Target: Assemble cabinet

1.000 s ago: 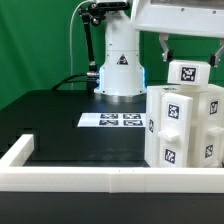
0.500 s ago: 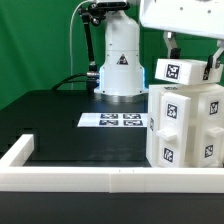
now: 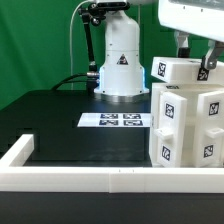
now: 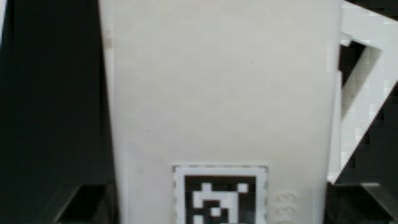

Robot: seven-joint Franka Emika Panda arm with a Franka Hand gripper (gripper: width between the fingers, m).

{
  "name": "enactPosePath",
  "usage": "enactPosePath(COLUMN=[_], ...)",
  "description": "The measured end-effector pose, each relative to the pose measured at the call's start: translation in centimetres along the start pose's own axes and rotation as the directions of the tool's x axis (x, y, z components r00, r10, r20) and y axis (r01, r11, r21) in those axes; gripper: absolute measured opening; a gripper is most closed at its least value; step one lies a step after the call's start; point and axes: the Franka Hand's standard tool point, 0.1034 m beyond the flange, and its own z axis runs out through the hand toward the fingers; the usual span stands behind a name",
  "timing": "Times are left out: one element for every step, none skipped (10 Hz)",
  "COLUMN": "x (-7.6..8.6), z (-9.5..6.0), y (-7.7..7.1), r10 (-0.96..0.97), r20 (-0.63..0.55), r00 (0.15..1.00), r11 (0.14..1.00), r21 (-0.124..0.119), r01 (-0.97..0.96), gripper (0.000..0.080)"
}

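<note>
We see the claw clamped on a smooth white top panel, just above the blocky cabinet body.

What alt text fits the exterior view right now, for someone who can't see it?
The pincer holds a white tagged panel over the top of the white cabinet body at the exterior view's right. The marker board lies on the black table beside it, with the arm's white base behind.

Exterior camera looks low across the table from its near edge; wrist camera hugs the shared white panel.
</note>
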Motion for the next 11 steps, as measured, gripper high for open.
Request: enactPosePath(x=[-0.1,-0.2,-0.3,-0.3,-0.4,-0.4,-0.5,-0.5,-1.1,-1.2,-1.3], z=[0.0,-0.2,-1.0,-1.7,-2.6,-2.1,-2.0,-2.1,-2.4,-2.4,-2.5], y=[0.0,0.0,0.1,0.3,0.3,0.3,0.2,-0.2,-0.6,-0.7,-0.6], r10=[-0.001,-0.003,0.003,-0.001,-0.002,-0.053,-0.060,-0.283,-0.454,-0.543,-0.625], r20=[0.000,0.000,0.007,0.013,0.019,0.017,0.016,-0.041,-0.064,-0.064,-0.057], r00=[1.000,1.000,1.000,1.000,1.000,0.998,0.998,0.958,0.889,0.837,0.779], r11=[1.000,1.000,1.000,1.000,0.999,0.998,0.998,0.959,0.890,0.839,0.780], r21=[0.000,0.001,0.013,0.026,0.041,0.035,0.035,0.017,0.009,0.008,-0.006], r01=[0.001,0.003,-0.003,0.000,0.001,0.053,0.060,0.283,0.455,0.544,0.626], gripper=[0.0740,0.0786,0.0797,0.0797,0.0797,0.0797,0.0797,0.0797,0.0797,0.0797,0.0797])
